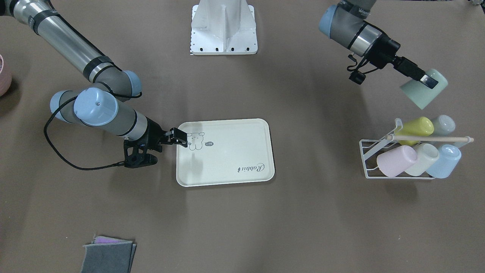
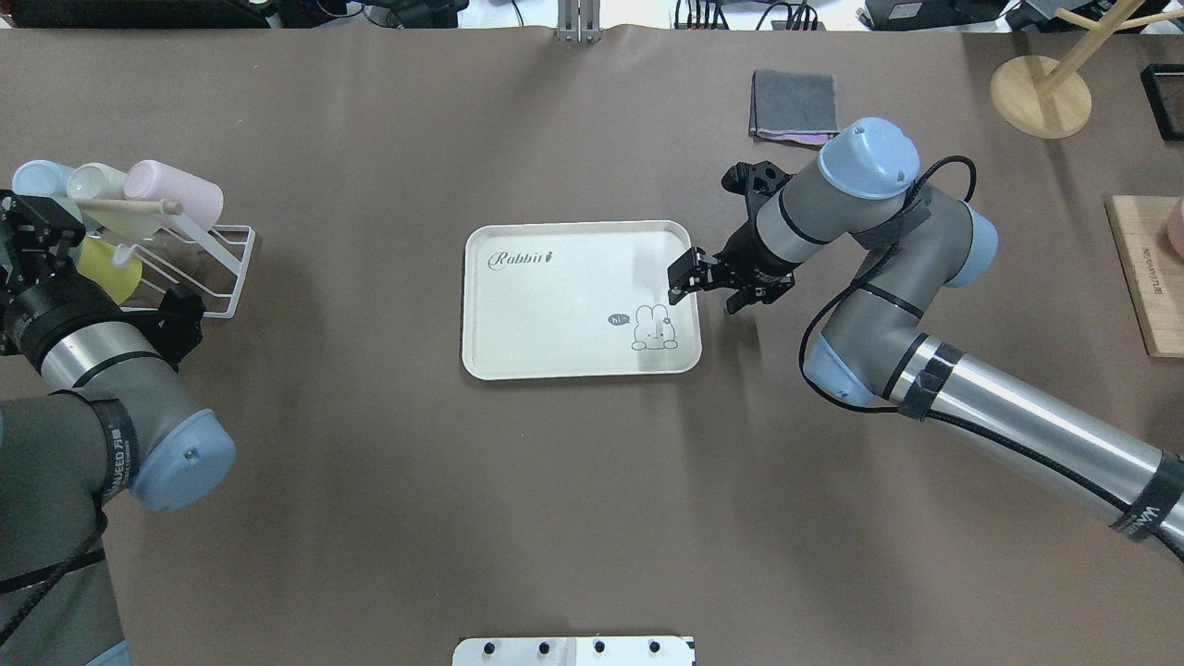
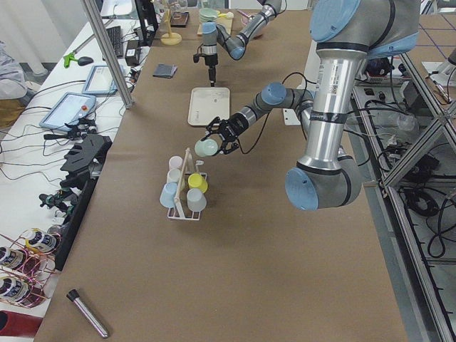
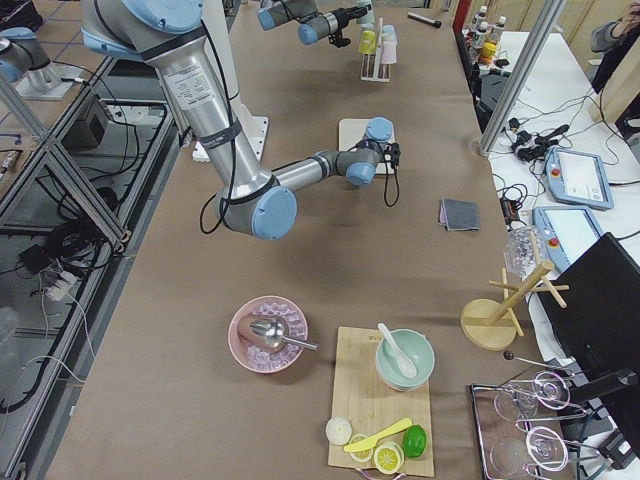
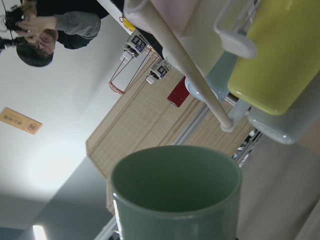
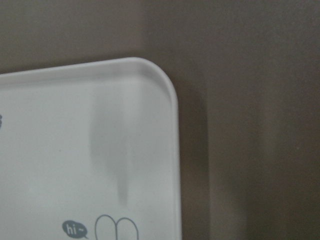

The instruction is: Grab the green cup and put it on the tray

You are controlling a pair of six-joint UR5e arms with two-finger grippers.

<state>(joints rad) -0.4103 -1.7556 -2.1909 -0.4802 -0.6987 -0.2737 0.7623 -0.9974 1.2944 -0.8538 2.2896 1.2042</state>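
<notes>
The green cup [image 1: 416, 94] is held tilted in the air, a little above and behind the cup rack [image 1: 369, 159]. My left gripper [image 1: 427, 81] is shut on the cup's body. In the left wrist view the cup's open mouth [image 5: 175, 192] fills the lower middle, with the rack's cups beyond it. The cream tray [image 1: 227, 167] with its "Rabbit" script lies mid-table with nothing on it. My right gripper [image 1: 181, 138] hovers over the tray's corner by the bear drawing, is open and holds nothing. The right wrist view shows that tray corner [image 6: 75, 150].
The white wire rack [image 2: 231, 268] holds yellow-green [image 1: 415, 129], pink [image 1: 396, 161], cream [image 1: 424, 158], light blue [image 1: 445, 161] and pale grey [image 1: 443, 125] cups. A grey cloth [image 1: 108, 258] lies near the table edge. The robot base [image 1: 223, 30] stands behind the tray. A wooden board [image 2: 1147, 287] is at the right.
</notes>
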